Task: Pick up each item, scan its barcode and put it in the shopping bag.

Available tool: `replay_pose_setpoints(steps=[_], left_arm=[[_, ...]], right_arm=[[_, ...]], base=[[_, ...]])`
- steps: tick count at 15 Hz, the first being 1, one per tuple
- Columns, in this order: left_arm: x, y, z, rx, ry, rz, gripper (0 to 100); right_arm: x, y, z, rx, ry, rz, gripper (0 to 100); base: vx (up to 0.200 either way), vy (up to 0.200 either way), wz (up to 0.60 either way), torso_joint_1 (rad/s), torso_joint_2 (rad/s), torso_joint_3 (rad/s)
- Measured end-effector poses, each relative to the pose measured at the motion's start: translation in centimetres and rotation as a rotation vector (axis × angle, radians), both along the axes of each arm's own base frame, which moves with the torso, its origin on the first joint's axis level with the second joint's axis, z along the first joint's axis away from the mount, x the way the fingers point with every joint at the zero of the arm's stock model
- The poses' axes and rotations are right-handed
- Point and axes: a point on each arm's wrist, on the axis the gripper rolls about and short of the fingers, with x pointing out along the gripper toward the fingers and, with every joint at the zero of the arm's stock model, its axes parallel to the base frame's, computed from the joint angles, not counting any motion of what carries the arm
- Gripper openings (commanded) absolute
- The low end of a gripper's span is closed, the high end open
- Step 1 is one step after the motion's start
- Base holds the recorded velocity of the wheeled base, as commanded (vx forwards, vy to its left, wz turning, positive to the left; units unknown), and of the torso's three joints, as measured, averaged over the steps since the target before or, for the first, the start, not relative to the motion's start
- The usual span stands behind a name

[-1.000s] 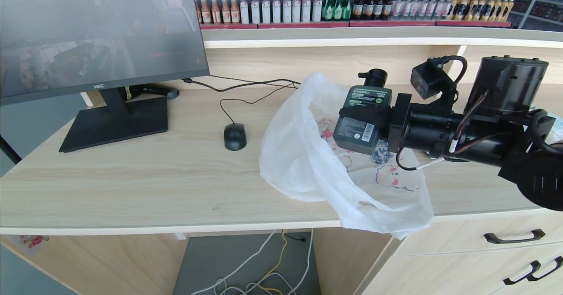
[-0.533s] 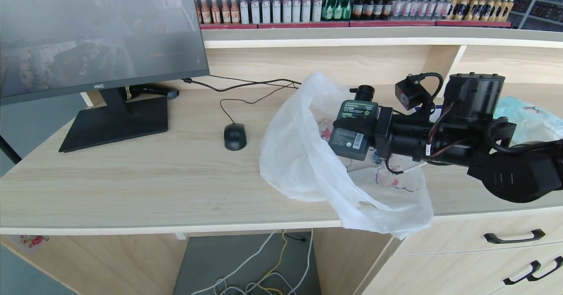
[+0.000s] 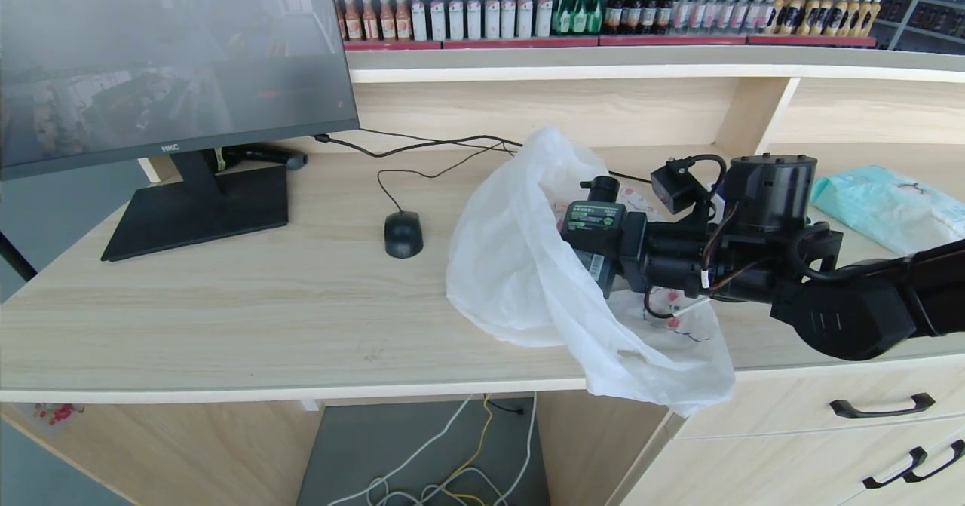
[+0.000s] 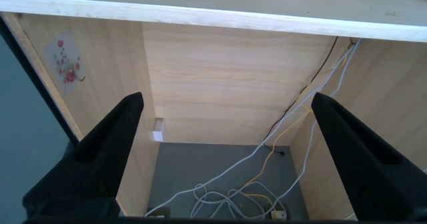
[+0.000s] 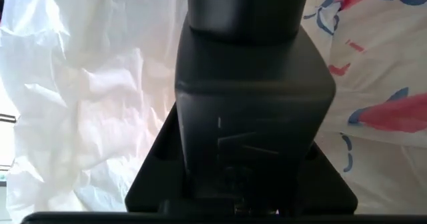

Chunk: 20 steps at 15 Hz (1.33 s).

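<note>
Where a long, pale wood-grain counter (image 3: 226, 317) runs across a shop, a raised ledge behind it carries a row of drink bottles (image 3: 603, 14). A large black monitor (image 3: 166, 61) stands at the counter's left end, and a black computer mouse (image 3: 402, 234) lies near the middle with its thin cable trailing back.

Just right of the mouse slumps a white translucent plastic shopping bag (image 3: 513, 265) printed with cartoon figures, its mouth facing right. The right gripper (image 3: 620, 243) is clamped on a dark grey squarish bottle with a green label and a black cap (image 3: 592, 218) and holds it inside the bag's mouth, partly behind the near wall of plastic.

From the right wrist, the bottle (image 5: 253, 117) sits between the fingers with crumpled bag film (image 5: 87, 117) around it.

The left wrist view looks beneath the counter, where the left gripper (image 4: 230, 151) hangs with its fingers spread wide and nothing between them. Loose white and yellow cables (image 4: 227, 191) lie on the floor beyond.

A teal soft packet (image 3: 889, 206) lies at the counter's far right.
</note>
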Motion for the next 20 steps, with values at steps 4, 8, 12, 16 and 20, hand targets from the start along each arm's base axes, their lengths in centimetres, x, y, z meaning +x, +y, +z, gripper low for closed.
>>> replay_pose_setpoints(steps=[4, 8, 12, 16, 20], left_arm=[[0.0, 0.0, 0.0, 0.0, 0.0, 0.0, 100], [0.0, 0.0, 0.0, 0.0, 0.0, 0.0, 100], [0.0, 0.0, 0.0, 0.0, 0.0, 0.0, 100], [0.0, 0.0, 0.0, 0.0, 0.0, 0.0, 100], [0.0, 0.0, 0.0, 0.0, 0.0, 0.0, 100]], right_arm=[[0.0, 0.2, -0.3, -0.041, -0.054, 0.028, 0], [-0.2, 1.2, 1.6, -0.024, -0.125, 0.076, 0], [-0.3, 2.8, 3.1, -0.008, -0.166, 0.108, 0], [-0.2, 3.4, 0.7, -0.071, -0.148, 0.111, 0], [-0.5, 4.2, -0.5, -0.099, -0.147, 0.142, 0]], base=[[0.0, 0.0, 0.0, 0.0, 0.0, 0.0], [0.0, 0.0, 0.0, 0.0, 0.0, 0.0], [0.0, 0.0, 0.0, 0.0, 0.0, 0.0], [0.0, 0.0, 0.0, 0.0, 0.0, 0.0], [0.0, 0.0, 0.0, 0.0, 0.0, 0.0]])
